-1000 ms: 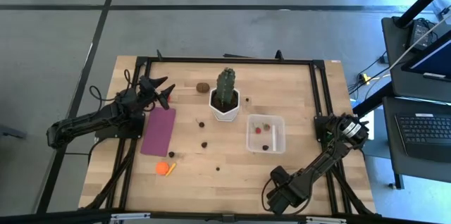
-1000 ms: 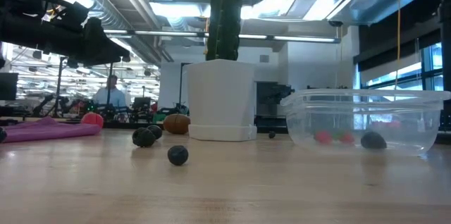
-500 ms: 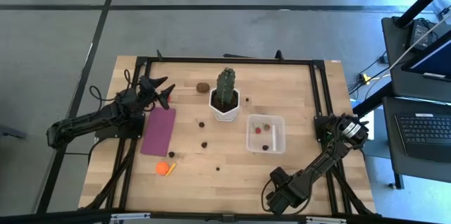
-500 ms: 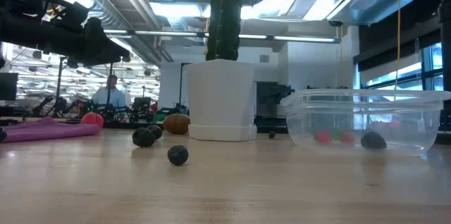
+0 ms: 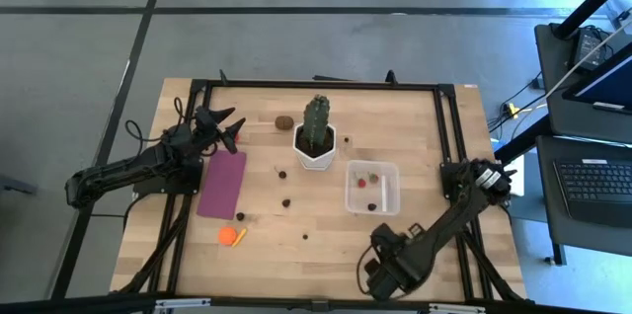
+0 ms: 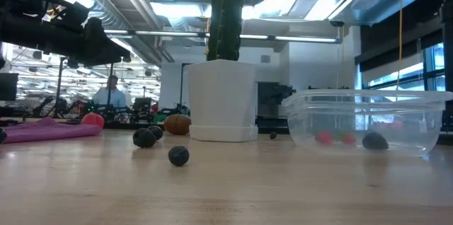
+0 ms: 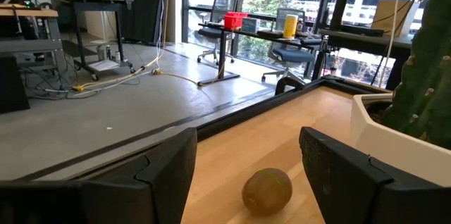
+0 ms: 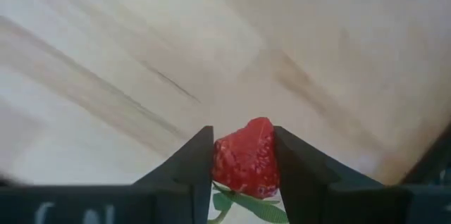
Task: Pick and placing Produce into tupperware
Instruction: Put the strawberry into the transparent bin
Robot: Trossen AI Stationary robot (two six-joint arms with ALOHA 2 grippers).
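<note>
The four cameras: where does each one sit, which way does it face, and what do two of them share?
High: above, facing straight down; both arms, left gripper, tupperware.
Low: at tabletop height, facing level past the cactus pot into the room; a dark arm at upper left.
Left wrist: faces the kiwi between its open fingers.
Right wrist: faces the table; right gripper clamps a strawberry.
Shared: high, low and left wrist all show the kiwi.

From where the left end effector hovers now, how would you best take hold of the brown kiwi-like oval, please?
Grip the brown kiwi-like oval across its short middle, coming down from above with the open left end effector: it lies low on the bare wooden table, with the white hexagonal pot close beside.
</note>
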